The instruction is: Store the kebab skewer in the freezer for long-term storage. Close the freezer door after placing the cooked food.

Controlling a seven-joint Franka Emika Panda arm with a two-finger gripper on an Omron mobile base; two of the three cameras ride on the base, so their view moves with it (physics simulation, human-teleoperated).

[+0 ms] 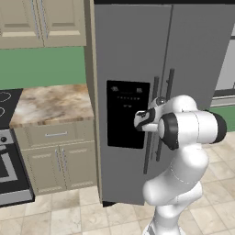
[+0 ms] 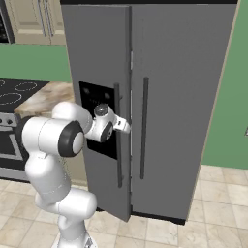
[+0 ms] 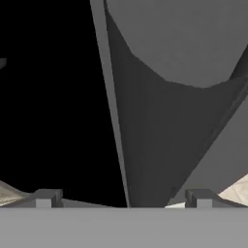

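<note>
The freezer door [image 1: 126, 69], grey with its black dispenser panel [image 1: 127, 120], stands slightly ajar on the freezer [image 2: 97, 58], its lower edge swung out from the plain door [image 2: 179, 97] at its 3 o'clock. The gripper [image 3: 123, 199] sits against the door by the long dark handle [image 2: 117, 135], its fingertips [image 3: 44, 197] spread apart and holding nothing. The freezer's contents are hidden behind the door. A marbled counter [image 1: 50, 103] lies at the fridge's 9 o'clock.
</note>
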